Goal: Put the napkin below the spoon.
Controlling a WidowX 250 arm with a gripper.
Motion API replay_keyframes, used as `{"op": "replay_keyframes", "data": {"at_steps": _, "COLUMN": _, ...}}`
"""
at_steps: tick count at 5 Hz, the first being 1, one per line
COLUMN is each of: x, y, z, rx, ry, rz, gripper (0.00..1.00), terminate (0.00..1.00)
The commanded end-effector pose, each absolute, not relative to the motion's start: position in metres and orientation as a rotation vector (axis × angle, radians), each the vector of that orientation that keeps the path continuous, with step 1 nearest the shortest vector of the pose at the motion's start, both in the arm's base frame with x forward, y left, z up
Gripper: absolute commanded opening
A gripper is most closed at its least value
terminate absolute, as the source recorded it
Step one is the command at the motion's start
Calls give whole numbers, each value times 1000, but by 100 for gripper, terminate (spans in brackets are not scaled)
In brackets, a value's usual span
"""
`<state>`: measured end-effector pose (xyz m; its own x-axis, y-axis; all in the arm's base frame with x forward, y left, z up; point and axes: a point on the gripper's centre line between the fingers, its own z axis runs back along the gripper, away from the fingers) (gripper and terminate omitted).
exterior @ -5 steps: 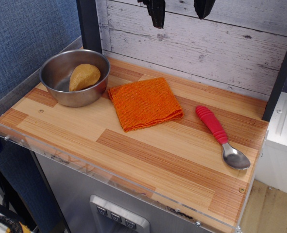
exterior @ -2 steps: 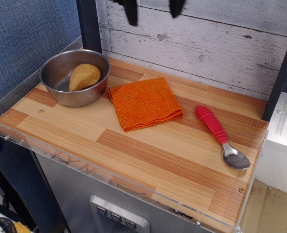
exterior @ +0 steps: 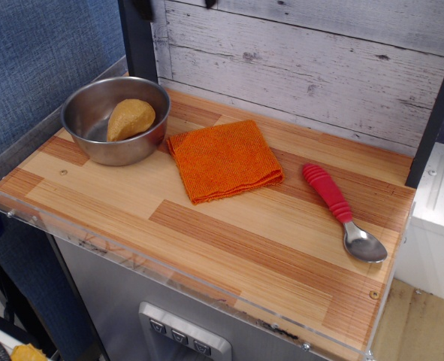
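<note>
The orange ribbed napkin (exterior: 225,160) lies folded and flat in the middle of the wooden tabletop (exterior: 229,241), its left corner close to the steel bowl. The spoon (exterior: 342,211) lies to its right, red ridged handle pointing up-left and metal bowl toward the front right edge. Napkin and spoon are apart. Only the two black fingertips of my gripper (exterior: 175,4) show at the very top edge, high above the table and behind the bowl and napkin. They stand apart with nothing between them.
A steel bowl (exterior: 94,113) with a tan, rounded lump (exterior: 130,118) inside stands at the back left. A whitewashed plank wall (exterior: 319,68) closes the back, with a dark post (exterior: 137,45) at its left. A clear rim runs along the table's front edge.
My gripper has moved left and back, almost leaving the view at the top. Napkin, spoon and bowl have not moved.
</note>
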<state>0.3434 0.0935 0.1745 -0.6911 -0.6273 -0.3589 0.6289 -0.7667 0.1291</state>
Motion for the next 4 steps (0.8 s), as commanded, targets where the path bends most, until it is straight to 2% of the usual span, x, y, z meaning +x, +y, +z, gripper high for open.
{"op": "replay_keyframes", "data": {"at_steps": 1, "x": 333, "y": 117, "z": 182, "rx": 614, "ry": 47, "rz": -2453, "gripper": 100, "terminate": 0}}
{"op": "replay_keyframes", "data": {"at_steps": 3, "x": 330, "y": 68, "z": 155, "rx": 546, "ry": 5, "rz": -2564, "gripper": 100, "terminate": 0}}
{"op": "replay_keyframes", "data": {"at_steps": 4, "x": 335, "y": 55, "z": 142, "rx": 509, "ry": 4, "rz": -2572, "gripper": 100, "terminate": 0}}
